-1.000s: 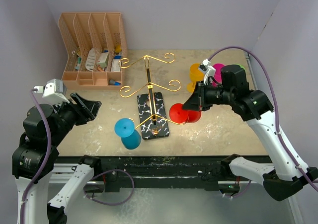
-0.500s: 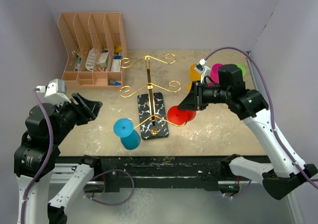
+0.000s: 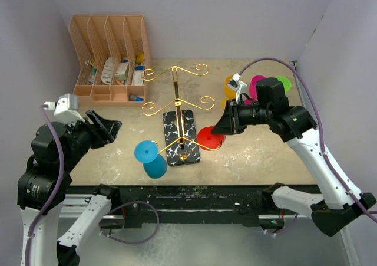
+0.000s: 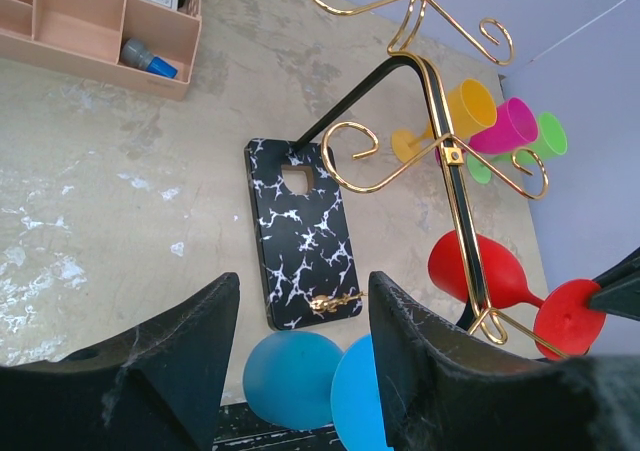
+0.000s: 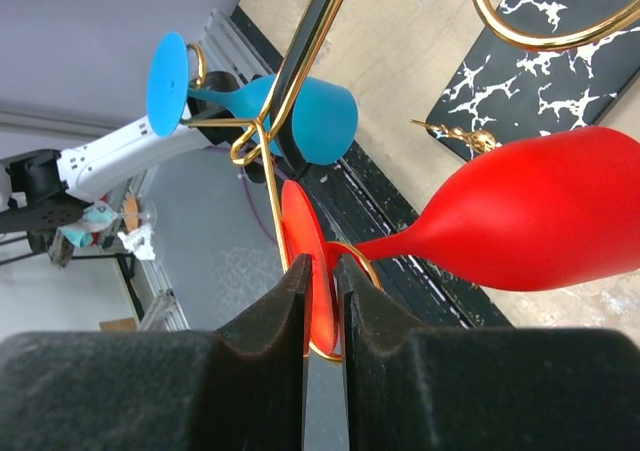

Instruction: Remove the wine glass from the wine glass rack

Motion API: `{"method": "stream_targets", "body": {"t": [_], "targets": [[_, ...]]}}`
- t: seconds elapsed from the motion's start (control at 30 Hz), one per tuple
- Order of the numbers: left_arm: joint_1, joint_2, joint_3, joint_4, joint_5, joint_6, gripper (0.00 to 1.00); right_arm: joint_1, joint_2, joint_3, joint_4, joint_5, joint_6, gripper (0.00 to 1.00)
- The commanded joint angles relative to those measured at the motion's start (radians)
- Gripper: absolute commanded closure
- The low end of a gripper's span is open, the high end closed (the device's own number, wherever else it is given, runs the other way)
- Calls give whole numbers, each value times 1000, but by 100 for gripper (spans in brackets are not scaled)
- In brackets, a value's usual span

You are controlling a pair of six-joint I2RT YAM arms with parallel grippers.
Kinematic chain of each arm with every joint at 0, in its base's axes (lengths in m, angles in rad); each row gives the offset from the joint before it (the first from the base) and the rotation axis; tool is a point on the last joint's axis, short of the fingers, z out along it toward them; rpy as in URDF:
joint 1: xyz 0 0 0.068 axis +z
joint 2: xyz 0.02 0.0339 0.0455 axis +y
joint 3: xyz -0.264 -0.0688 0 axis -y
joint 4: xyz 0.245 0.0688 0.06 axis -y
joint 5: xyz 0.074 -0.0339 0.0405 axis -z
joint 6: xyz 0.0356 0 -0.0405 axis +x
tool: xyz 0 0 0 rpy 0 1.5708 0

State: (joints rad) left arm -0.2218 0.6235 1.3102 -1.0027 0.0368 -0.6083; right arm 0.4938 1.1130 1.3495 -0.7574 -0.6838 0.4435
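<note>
The right tool (image 5: 322, 266) is seen with its two fingers (image 5: 260, 351) standing narrowly apart. The thin round foot of the red wine glass (image 5: 540, 211) is set edge-on in the gap between them. Whether the pads actually press on that foot cannot be told. The glass is hung sideways on the wine glass rack (image 5: 300, 61). Its stem is passed through the curled hook of the lower right arm, and its bowl is held above the counter (image 3: 259, 154), just to the right of the rack's black marble base.

From the top view, the right tool (image 3: 221, 124) is reached in from the right toward the red wine glass (image 3: 209, 139). The rack (image 3: 175, 95) is placed near the middle of the counter. A blue wine glass (image 3: 150, 157) is hung from the lower left arm, on the opposite side of the base.

The left tool (image 4: 300, 301) is held wide apart with nothing between its fingers. It is kept well clear of the rack, at the left side of the counter (image 3: 106, 127).

Behind the right arm, a yellow glass (image 3: 231, 88), a pink glass (image 3: 257, 82) and a green glass (image 3: 285, 82) are grouped close together. A peach slotted organiser (image 3: 109, 53) is set at the far left corner.
</note>
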Motion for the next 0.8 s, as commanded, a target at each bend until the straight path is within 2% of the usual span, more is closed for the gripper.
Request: {"method": "stream_targets", "body": {"t": [0.0,0.07,0.1,0.3,0.43,0.77], "targets": [[2,1,-9,48,6,10,42,14,6,17,-27,-36,-46,85],[2,1,-9,49,8,8,42,16,11,21,-29,-32,-48,98],[2,-2,-10,49,7,8,42,16,11,23,-27,-29,-45,100],[2,1,7,42,7,8,42,17,-12,23,11,27,39,100],[2,4,24,35,4,9,42,15,-68,-28,114,103,167,100],[2,5,25,41,14,-4,42,14,-131,-100,187,220,322,100]]}}
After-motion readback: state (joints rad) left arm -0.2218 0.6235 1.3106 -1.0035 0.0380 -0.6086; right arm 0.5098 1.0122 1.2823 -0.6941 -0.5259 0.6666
